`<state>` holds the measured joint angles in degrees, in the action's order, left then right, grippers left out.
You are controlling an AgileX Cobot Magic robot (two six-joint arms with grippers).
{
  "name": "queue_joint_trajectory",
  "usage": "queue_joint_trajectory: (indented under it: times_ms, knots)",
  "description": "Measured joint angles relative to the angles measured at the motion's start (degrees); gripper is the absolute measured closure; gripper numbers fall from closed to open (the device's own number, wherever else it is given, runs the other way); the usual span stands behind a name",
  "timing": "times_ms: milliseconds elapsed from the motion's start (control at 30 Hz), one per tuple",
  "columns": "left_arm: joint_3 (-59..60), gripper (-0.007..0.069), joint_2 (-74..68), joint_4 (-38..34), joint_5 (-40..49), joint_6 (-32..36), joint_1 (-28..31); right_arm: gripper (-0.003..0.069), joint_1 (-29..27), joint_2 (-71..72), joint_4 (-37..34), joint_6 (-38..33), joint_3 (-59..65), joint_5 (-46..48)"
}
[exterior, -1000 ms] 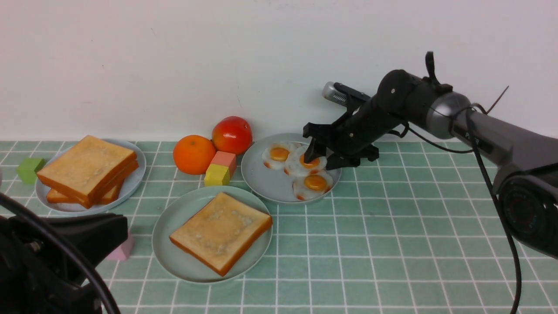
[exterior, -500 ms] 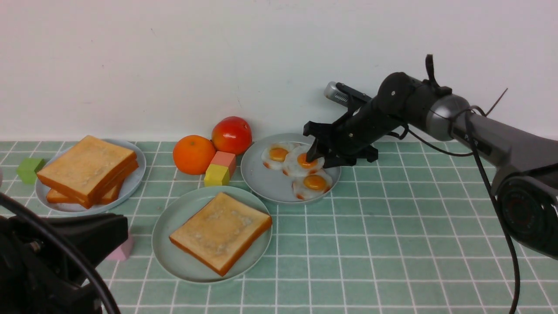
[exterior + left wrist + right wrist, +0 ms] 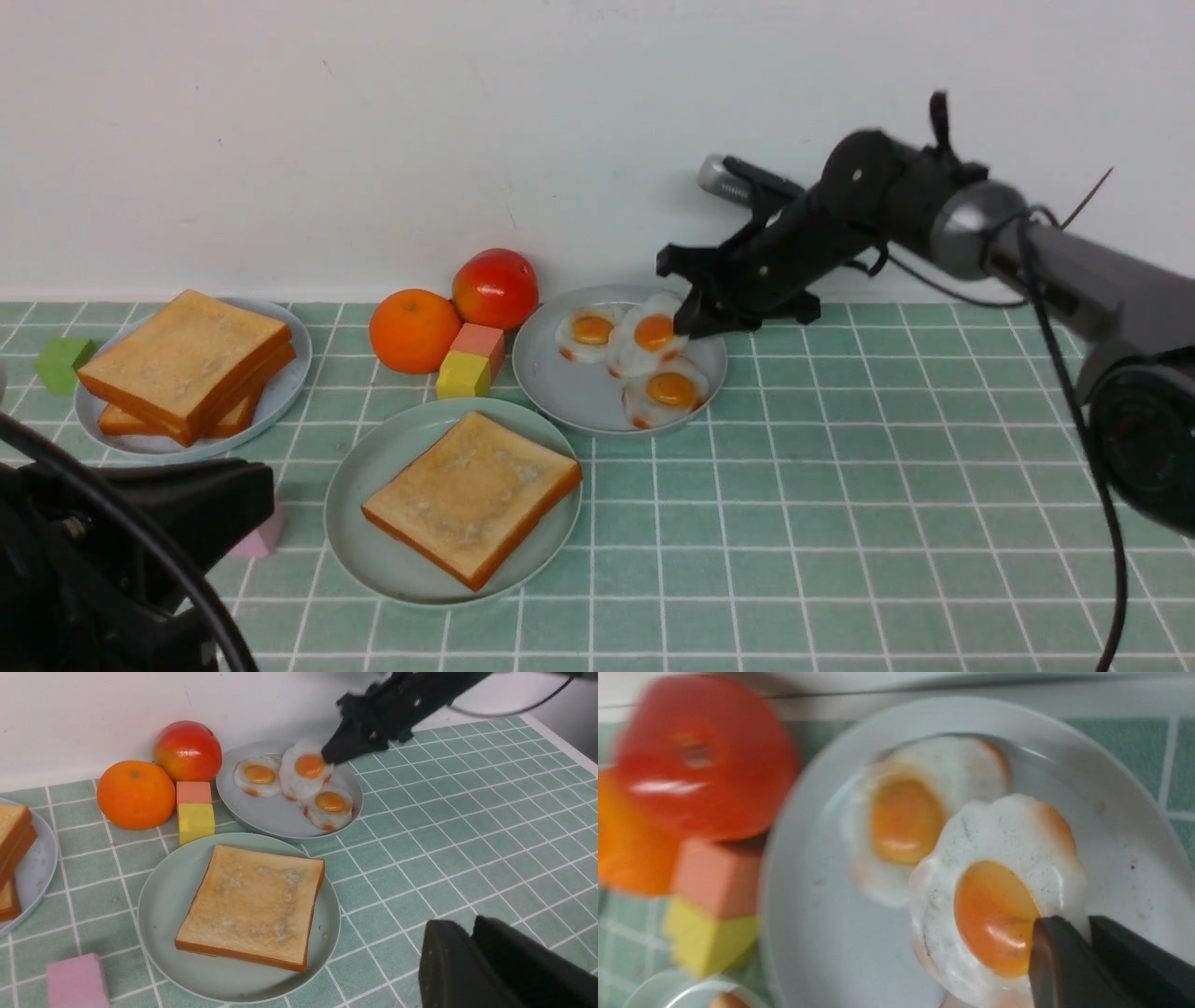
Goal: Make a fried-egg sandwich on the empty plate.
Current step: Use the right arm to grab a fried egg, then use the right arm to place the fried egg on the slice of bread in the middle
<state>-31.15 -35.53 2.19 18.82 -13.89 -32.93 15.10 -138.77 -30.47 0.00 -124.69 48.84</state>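
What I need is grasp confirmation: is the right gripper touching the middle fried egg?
Touching. The right wrist view shows the right gripper shut on the fried egg, pinching its edge beside the yolk.

The right arm (image 3: pixel 1102 271) reached from the right edge of the table toward its far edge, the forearm rising to the wrist (image 3: pixel 864 182). From the wrist the right gripper (image 3: pixel 689 322) angled down and to the left, its jaws closed on the rim of a fried egg (image 3: pixel 646 338), which was held tilted. The left arm (image 3: pixel 121 551) was held raised at the near left corner. The left gripper (image 3: pixel 472 956) showed only as dark fingers lying close together; jaw state could not be determined
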Motion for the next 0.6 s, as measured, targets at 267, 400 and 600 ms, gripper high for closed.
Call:
queue_joint_trajectory:
  times_ms: [267, 400, 600]
  knots:
    - [0.0, 0.054, 0.0, 0.0, -0.06, 0.0, 0.0, 0.0599, 0.25, 8.71, -0.69, -5.59, 0.0, 9.05]
    - [0.0, 0.054, 0.0, 0.0, -0.06, 0.0, 0.0, 0.0599, 0.36, 11.6, -0.69, -6.95, 0.0, 14.38]
    - [0.0, 0.0536, 0.0, 0.0, -0.06, 0.0, 0.0, 0.0599, 0.36, 17.59, -0.4, -8.96, 1.1, 21.68]
